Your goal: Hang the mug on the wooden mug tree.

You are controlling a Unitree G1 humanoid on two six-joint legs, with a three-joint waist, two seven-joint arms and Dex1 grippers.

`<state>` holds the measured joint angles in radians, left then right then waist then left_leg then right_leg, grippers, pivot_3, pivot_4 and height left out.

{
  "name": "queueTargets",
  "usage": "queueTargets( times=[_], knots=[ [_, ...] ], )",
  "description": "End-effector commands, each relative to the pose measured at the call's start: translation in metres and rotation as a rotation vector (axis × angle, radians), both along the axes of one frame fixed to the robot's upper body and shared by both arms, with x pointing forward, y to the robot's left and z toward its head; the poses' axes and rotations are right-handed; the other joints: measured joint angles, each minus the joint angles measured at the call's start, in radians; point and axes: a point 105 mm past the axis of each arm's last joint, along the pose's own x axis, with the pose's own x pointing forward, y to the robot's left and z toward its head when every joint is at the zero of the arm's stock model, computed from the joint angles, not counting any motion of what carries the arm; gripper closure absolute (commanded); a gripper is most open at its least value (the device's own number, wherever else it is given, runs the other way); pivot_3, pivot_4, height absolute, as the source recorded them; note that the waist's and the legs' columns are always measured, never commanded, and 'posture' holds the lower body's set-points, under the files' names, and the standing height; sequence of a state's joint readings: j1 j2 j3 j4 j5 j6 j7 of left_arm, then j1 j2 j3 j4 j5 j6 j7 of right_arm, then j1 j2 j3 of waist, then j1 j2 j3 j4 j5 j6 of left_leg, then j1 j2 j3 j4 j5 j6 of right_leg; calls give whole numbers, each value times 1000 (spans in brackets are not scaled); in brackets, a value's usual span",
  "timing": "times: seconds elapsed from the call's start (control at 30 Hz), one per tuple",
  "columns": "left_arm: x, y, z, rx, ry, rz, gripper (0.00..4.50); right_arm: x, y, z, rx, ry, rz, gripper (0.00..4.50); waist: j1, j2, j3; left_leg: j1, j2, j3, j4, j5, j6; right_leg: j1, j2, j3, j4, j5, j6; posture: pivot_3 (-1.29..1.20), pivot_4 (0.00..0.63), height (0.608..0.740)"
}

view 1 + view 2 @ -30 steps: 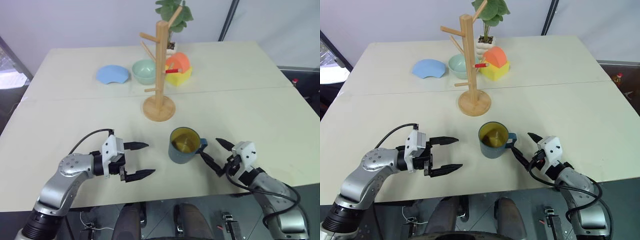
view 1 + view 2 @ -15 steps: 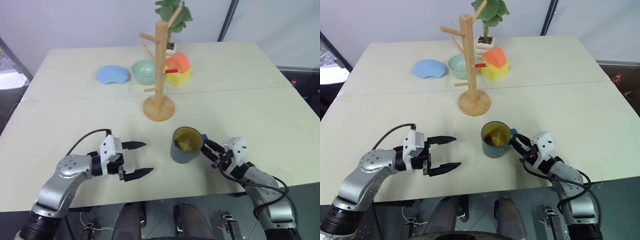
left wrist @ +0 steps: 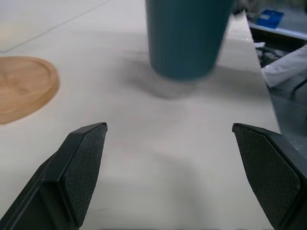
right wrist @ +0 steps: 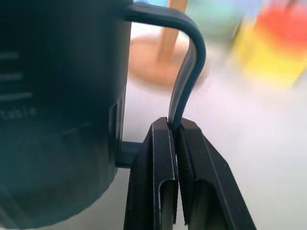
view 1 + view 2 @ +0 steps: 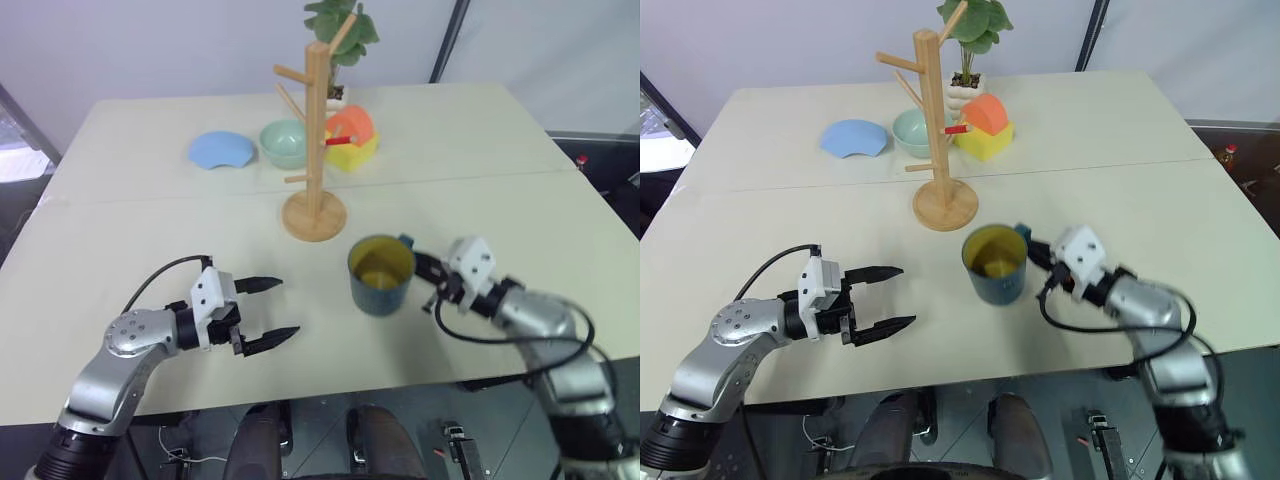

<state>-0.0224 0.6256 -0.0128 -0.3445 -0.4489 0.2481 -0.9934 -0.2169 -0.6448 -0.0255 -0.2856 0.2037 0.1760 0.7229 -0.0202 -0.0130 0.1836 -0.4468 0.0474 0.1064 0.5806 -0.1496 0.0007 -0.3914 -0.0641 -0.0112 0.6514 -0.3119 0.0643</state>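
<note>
Cream rectangular table [image 5: 520, 190] bearing a wooden mug tree [image 5: 316, 140], pale green bowl [image 5: 285, 143], blue plate [image 5: 221, 150], and orange-yellow toy [image 5: 351, 137].

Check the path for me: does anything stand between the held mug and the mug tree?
Nothing visible does. The right gripper is shut on the handle of the mug, and bare table lies between it and the wooden mug tree. The pale green bowl sits behind the tree.

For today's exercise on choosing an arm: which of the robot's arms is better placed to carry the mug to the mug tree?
Right. Its tool is shut on the handle of the mug, beside the wooden mug tree. The left tool is open and apart from the mug, holding nothing.
</note>
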Motion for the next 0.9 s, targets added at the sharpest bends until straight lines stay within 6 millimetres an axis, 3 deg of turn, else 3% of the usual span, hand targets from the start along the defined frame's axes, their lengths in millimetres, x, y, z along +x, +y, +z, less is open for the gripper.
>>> queueTargets(
  times=[0.03, 0.13, 0.3, 0.43, 0.9],
  knots=[
    [9, 5, 11, -2, -65, 31, 0, 16, 19, 54, -169, -202, 69, 4465, -2, 1, 1, 1, 0, 0, 0, 0, 0, 0, 0, 0, 0, 0, 0, 0, 150, 740],
    [14, 7, 15, -6, -85, 48, 0, 36, 24, 83, -271, -297, 52, 4465, -1, 1, 1, -1, 0, 1, 0, 0, 0, -1, 0, 0, 0, 1, -1, 0, 150, 740],
    [17, 9, 19, -17, -106, 74, 0, 58, 30, 111, -305, -369, 32, 4465, 3, -1, -1, -4, 0, 1, 2, 0, 1, 1, -1, -1, -1, 1, -2, 0, 150, 740],
    [14, 9, 19, -21, -109, 84, 0, 69, 33, 114, -326, -379, 33, 4465, 1, -1, 0, -14, 1, 2, 5, 1, 5, -7, -1, -2, 1, 3, 2, 0, 150, 740],
    [16, 13, 39, -100, -150, 151, 0, 84, 49, 125, -349, -413, 83, 4465, -3, -1, 0, -14, 2, 3, 15, -1, 3, -5, 0, -3, 4, 6, 3, 0, 150, 740]
  ],
)
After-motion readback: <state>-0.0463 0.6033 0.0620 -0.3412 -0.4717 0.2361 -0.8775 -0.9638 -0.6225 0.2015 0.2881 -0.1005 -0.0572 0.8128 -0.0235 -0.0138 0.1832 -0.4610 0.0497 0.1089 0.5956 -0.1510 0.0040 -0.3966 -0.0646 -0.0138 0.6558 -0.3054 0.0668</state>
